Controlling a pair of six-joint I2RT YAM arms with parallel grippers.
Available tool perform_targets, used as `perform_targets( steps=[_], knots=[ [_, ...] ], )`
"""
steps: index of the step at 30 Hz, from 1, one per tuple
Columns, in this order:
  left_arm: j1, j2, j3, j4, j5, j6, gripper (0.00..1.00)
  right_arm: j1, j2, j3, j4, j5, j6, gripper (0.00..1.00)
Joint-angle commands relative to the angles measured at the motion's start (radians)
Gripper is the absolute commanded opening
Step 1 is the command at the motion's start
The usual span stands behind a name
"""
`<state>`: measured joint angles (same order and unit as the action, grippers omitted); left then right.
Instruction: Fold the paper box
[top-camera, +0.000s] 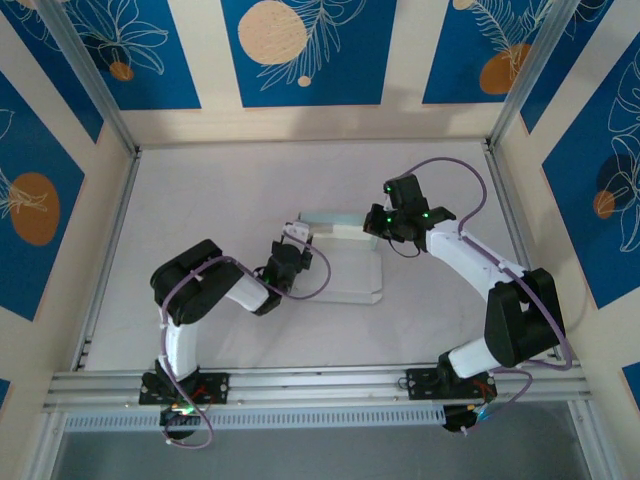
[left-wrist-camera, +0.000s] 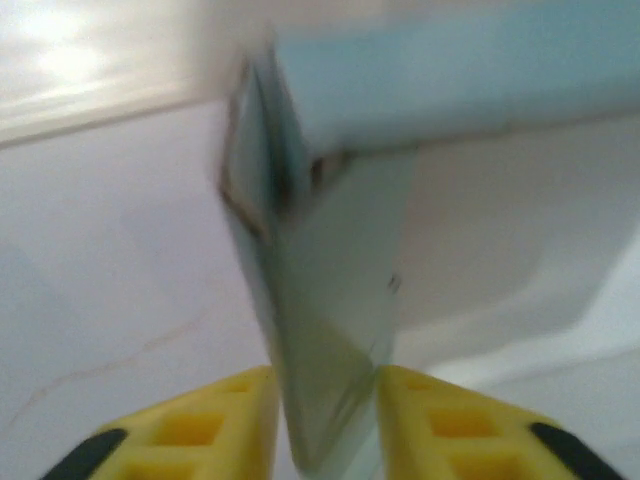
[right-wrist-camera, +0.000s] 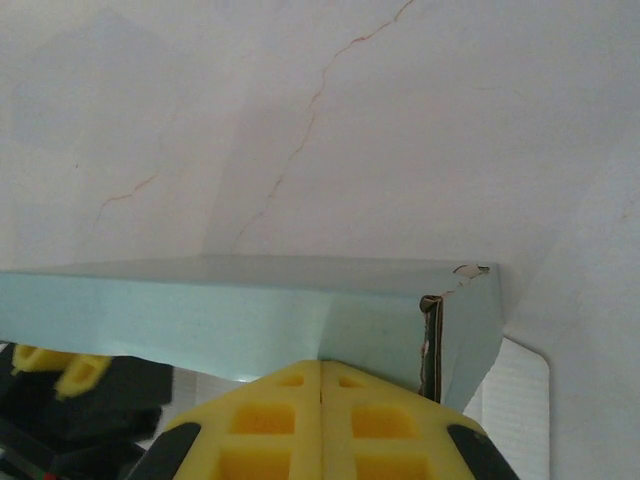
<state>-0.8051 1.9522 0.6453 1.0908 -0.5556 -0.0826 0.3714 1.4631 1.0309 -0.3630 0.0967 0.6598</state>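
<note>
The paper box (top-camera: 345, 272) lies in the middle of the table as a pale grey-green sheet, its far wall (top-camera: 335, 221) folded upright. My left gripper (top-camera: 297, 241) is at the sheet's far left corner. In the left wrist view, blurred, its yellow fingers (left-wrist-camera: 445, 425) stand apart, open, with an upright side flap (left-wrist-camera: 320, 300) loosely between them. My right gripper (top-camera: 377, 225) is at the wall's right end. Its fingers are shut tip to tip (right-wrist-camera: 321, 366), pressed against the wall's face (right-wrist-camera: 200, 310) next to a torn corner (right-wrist-camera: 432, 345).
Aluminium frame rails (top-camera: 110, 240) run along the table's left, right and front sides. Blue and cream patterned panels (top-camera: 300, 50) stand behind. The table cover (right-wrist-camera: 320, 130) is white with thin cracks. The left gripper's fingers (right-wrist-camera: 45, 358) show low left in the right wrist view.
</note>
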Motion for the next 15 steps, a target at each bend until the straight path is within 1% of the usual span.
perform_targets(
  steps=[1, 3, 8, 11, 13, 15],
  knots=[
    [-0.021, -0.056, -0.043, -0.019, 0.038, -0.018, 0.51, -0.01, 0.026, -0.005, -0.104, 0.021, 0.014, 0.0],
    [-0.025, -0.098, -0.06, -0.045, 0.053, -0.05, 0.55, -0.003, 0.025, 0.005, -0.107, 0.028, 0.008, 0.0],
    [-0.025, -0.218, -0.125, -0.09, 0.081, -0.102, 0.6, -0.001, 0.013, 0.003, -0.096, 0.029, -0.001, 0.0],
    [-0.026, -0.358, -0.167, -0.154, 0.086, -0.112, 0.6, 0.0, 0.009, 0.003, -0.09, 0.018, -0.008, 0.0],
    [-0.026, -0.493, -0.152, -0.296, 0.059, -0.119, 0.6, 0.0, 0.008, 0.003, -0.081, 0.012, -0.012, 0.0],
    [-0.026, -0.609, -0.085, -0.539, -0.021, -0.142, 0.6, 0.002, 0.009, 0.006, -0.076, 0.006, -0.019, 0.0]
  ],
)
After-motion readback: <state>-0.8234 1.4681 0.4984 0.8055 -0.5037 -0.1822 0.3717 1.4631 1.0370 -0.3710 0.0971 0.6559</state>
